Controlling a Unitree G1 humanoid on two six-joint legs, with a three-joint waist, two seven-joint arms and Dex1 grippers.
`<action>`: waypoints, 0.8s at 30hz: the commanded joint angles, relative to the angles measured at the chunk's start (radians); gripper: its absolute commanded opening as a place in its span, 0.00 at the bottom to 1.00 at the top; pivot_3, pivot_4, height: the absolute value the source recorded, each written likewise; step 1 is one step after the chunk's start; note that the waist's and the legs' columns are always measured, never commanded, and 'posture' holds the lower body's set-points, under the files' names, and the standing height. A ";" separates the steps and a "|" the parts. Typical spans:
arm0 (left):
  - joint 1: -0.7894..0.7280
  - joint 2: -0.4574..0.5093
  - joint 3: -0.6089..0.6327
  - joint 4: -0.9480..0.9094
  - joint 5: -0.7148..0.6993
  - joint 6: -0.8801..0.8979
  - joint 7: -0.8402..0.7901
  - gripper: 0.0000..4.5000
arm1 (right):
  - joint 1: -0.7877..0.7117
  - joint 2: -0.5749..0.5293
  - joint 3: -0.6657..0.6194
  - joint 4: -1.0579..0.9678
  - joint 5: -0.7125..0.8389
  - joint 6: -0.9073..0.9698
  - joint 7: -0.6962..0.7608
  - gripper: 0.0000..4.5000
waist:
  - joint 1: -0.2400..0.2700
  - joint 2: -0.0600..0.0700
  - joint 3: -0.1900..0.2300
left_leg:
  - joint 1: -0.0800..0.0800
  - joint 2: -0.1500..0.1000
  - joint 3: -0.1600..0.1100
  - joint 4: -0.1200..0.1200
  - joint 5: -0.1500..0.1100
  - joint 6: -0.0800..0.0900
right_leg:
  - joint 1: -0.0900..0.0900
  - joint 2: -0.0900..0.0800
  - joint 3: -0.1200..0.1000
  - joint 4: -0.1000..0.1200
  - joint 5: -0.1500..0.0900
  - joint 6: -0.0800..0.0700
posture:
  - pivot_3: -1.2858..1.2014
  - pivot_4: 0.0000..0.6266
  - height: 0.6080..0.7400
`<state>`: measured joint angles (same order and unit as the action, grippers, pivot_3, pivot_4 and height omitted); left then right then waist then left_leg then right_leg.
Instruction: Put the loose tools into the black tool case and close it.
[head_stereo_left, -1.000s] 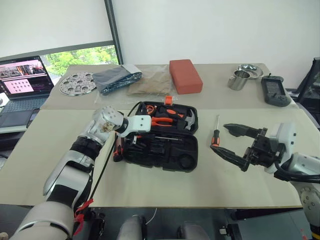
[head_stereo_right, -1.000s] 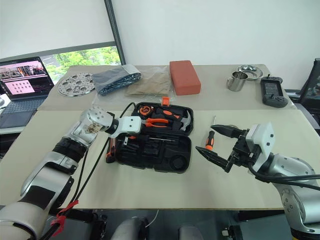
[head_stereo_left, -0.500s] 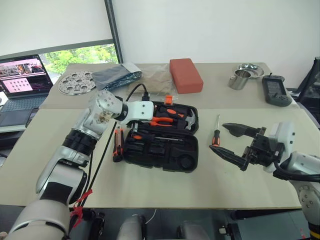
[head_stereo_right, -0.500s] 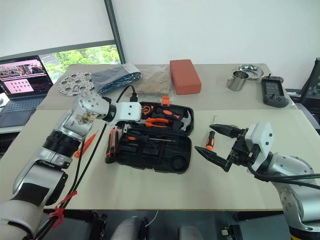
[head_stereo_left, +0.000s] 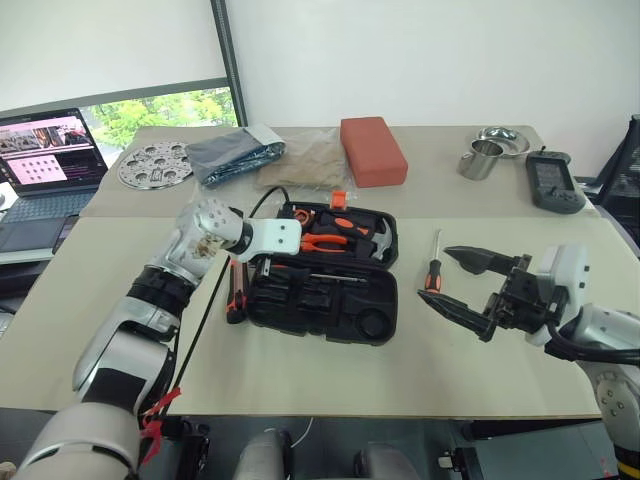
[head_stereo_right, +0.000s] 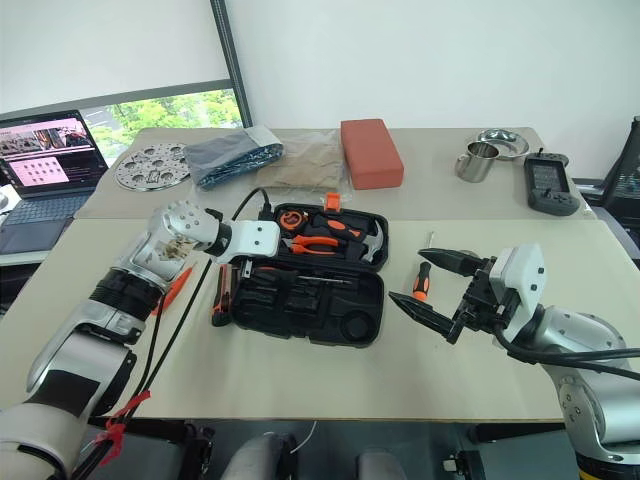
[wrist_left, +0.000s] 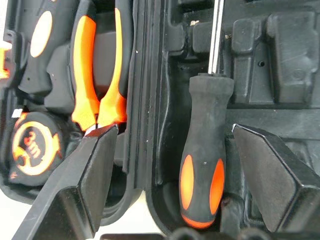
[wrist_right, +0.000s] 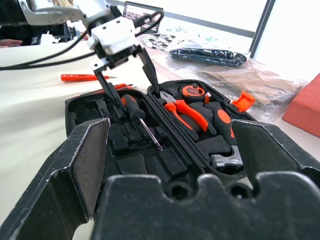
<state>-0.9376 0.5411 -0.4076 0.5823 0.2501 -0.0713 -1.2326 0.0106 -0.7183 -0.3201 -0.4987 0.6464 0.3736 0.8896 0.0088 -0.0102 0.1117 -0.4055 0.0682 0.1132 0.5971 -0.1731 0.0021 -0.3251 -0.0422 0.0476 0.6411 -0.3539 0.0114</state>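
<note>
**Screwdriver laid in the case, more tools left on the table**

Left gripper (wrist_right: 125, 62) is seen over the near-left part of the black tool case (head_stereo_left: 322, 275), its fingers spread and nothing held between them. In the left wrist view a black-and-orange screwdriver (wrist_left: 204, 155) lies in the case's lower half between the parted fingers, apparently touched by neither. Pliers (wrist_left: 97, 85) and a tape measure (wrist_left: 32, 147) sit in their slots in the other half, beside the hammer (head_stereo_left: 372, 240).

Right gripper (head_stereo_left: 458, 280) hangs spread and empty over the table, to the right of the case. Just beyond it a loose screwdriver (head_stereo_left: 432, 268) lies on the table, near the case's right edge. At the case's left edge the utility knife (head_stereo_left: 236, 293) rests on the table, and a slim orange screwdriver (wrist_right: 85, 77) lies further out on that side.

The step in hand is judged to be the release of a screwdriver into the case. Next, a remaining tool must be picked up; the lid cannot be shut until all are stowed. The grey tape roll cannot be made out.
</note>
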 joint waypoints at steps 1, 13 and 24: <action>-0.045 -0.009 0.006 0.058 0.023 -0.061 0.056 0.87 | -0.004 0.003 -0.021 -0.014 0.000 -0.034 -0.002 1.00 | -0.001 0.000 0.000 | 0.000 0.000 0.000 0.000 0.000 0.000 | 0.000 0.000 0.000 0.000 0.000 0.000 | 0.52 0.24 1.00; -0.064 -0.027 0.056 0.002 -0.057 -0.024 0.025 0.87 | -0.009 0.001 -0.017 -0.015 0.002 -0.031 -0.003 1.00 | 0.001 0.000 0.000 | -0.001 0.000 0.000 0.000 0.000 0.000 | -0.001 0.000 0.000 0.000 0.000 0.000 | 0.52 0.24 1.00; -0.084 -0.033 0.115 -0.013 -0.113 0.061 0.038 0.87 | -0.019 -0.005 -0.016 -0.011 0.000 -0.028 0.003 1.00 | -0.002 0.000 0.000 | 0.000 0.000 0.000 0.000 0.000 0.000 | -0.001 0.000 0.000 0.001 0.000 0.000 | 0.52 0.24 1.00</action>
<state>-0.9865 0.5363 -0.3418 0.5790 0.1877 -0.0354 -1.2357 0.0107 -0.7177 -0.3208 -0.4979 0.6421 0.3723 0.8914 0.0066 -0.0101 0.1118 -0.4057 0.0683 0.1131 0.5972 -0.1729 0.0018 -0.3257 -0.0419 0.0475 0.6417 -0.3539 0.0114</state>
